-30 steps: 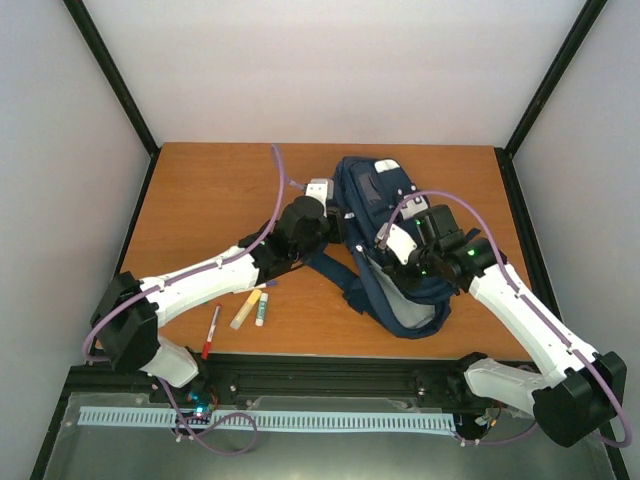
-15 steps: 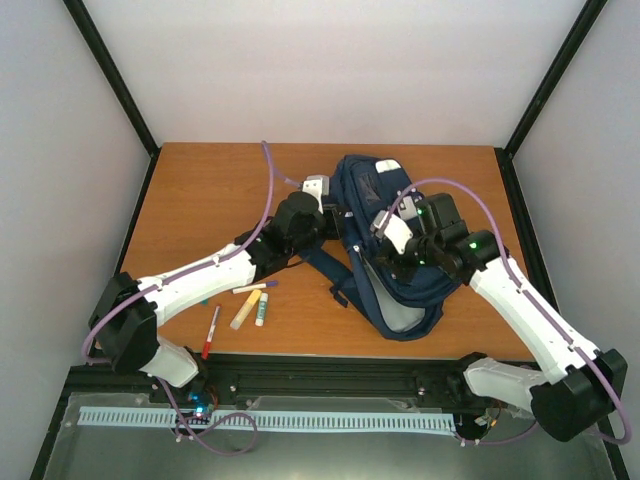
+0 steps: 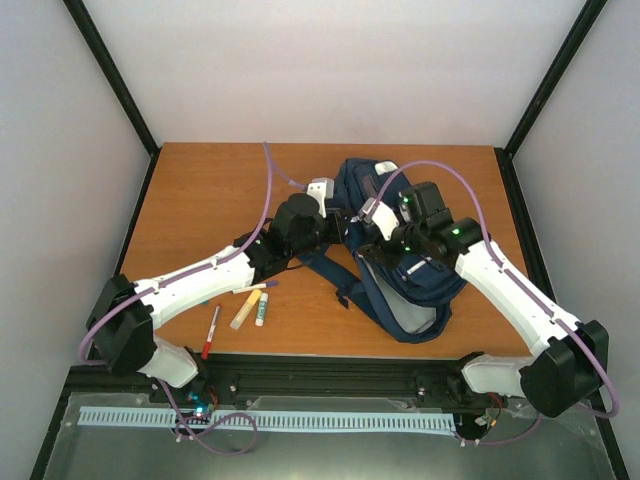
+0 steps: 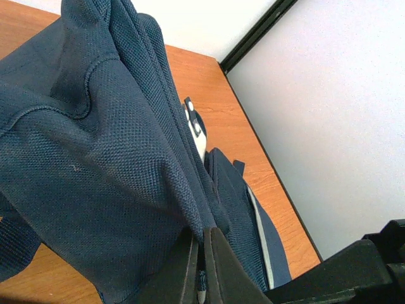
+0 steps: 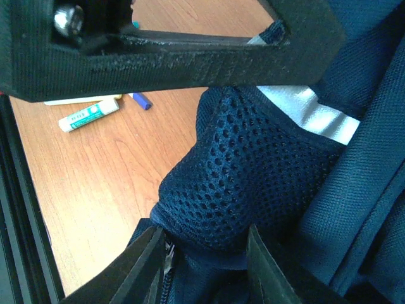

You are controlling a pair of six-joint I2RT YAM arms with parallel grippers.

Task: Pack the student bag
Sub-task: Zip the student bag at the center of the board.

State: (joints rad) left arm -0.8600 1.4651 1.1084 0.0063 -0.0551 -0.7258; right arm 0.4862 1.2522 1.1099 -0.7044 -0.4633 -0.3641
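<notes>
Left gripper (image 4: 204,253) pinching fold of student bag (image 4: 95,158), jaws together on fabric, holding it raised. Right gripper (image 5: 205,259) straddling mesh pocket (image 5: 247,171), jaws apart, not clamping. Judging best handling: left pinching firmly and tensioning opening upward, right seeking zipper edge without dragging bag. Bag lying on right half of table (image 3: 200,190), left gripper at its left side, right gripper close by on the same side.

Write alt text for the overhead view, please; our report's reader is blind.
A navy bag lies on a wooden table, right of centre, with both robot arms reaching in: the left gripper and right gripper meet at its left edge. A few pens lie near the table's front left.
</notes>
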